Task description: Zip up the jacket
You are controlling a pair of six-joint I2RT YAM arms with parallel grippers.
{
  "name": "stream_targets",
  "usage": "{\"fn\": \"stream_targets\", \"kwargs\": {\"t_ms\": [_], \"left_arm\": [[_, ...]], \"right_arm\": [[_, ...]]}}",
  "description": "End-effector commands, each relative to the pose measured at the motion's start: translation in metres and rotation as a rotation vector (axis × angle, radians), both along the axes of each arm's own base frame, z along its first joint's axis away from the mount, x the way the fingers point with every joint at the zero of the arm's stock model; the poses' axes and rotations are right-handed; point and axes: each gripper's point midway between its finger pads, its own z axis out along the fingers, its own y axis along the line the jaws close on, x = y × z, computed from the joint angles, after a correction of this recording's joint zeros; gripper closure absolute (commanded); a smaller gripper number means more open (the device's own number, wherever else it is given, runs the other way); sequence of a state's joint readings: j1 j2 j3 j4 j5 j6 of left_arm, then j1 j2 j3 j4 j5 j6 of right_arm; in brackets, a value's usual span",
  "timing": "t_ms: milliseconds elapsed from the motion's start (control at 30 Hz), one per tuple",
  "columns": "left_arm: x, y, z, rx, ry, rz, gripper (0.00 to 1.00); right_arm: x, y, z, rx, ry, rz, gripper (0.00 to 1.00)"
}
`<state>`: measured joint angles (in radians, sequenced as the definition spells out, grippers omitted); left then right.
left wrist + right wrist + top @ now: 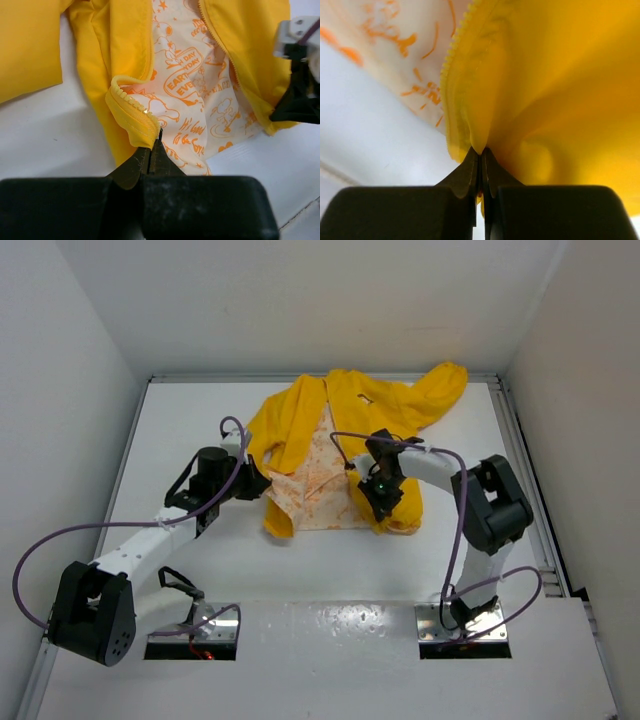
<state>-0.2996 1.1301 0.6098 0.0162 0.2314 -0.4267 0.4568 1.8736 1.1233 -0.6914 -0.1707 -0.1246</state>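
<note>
1. The jacket (pixel 345 425) lies on the table (pixel 330 560), in its middle toward the far edge. The front is spread open and the printed lining (pixel 200 90) faces up.
2. Its long axis runs from 12 o'clock to 6 o'clock in the top view, with the collar at 12 and the hem at 6, nearest the arm bases. One sleeve (pixel 440 385) trails off toward 1 o'clock.
3. The left gripper (pixel 150 150) is closed on the lower corner of the 9 o'clock front panel. The pinch folds the edge up, so the zipper teeth (pixel 125 97) show along the crest.
4. The right gripper (pixel 480 157) is closed on the lower edge of the 3 o'clock panel, just beside that panel's row of teeth. The fabric bunches above the jaws.
5. I judge that both grips sit at the hem end because the two zipper ends must be mated there before any pull toward 12 o'clock.
6. The two held corners are apart, with lining between them. I cannot locate the slider in any view.
</note>
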Motion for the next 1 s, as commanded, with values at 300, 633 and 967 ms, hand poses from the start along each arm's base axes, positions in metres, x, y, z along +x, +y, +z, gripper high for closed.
{"fn": "stream_targets", "kwargs": {"t_ms": [300, 633, 967], "left_arm": [[0.007, 0.023, -0.005, 0.053, -0.032, 0.114, 1.00], [0.013, 0.047, -0.009, 0.109, 0.000, 0.204, 1.00], [0.010, -0.083, 0.079, -0.176, -0.200, -0.280, 1.00]], "right_arm": [[0.014, -0.069, 0.092, 0.229, -0.071, -0.227, 1.00], [0.036, -0.118, 0.119, 0.453, -0.058, -0.561, 1.00], [0.008, -0.042, 0.104, 0.569, 0.097, -0.451, 1.00]]}}
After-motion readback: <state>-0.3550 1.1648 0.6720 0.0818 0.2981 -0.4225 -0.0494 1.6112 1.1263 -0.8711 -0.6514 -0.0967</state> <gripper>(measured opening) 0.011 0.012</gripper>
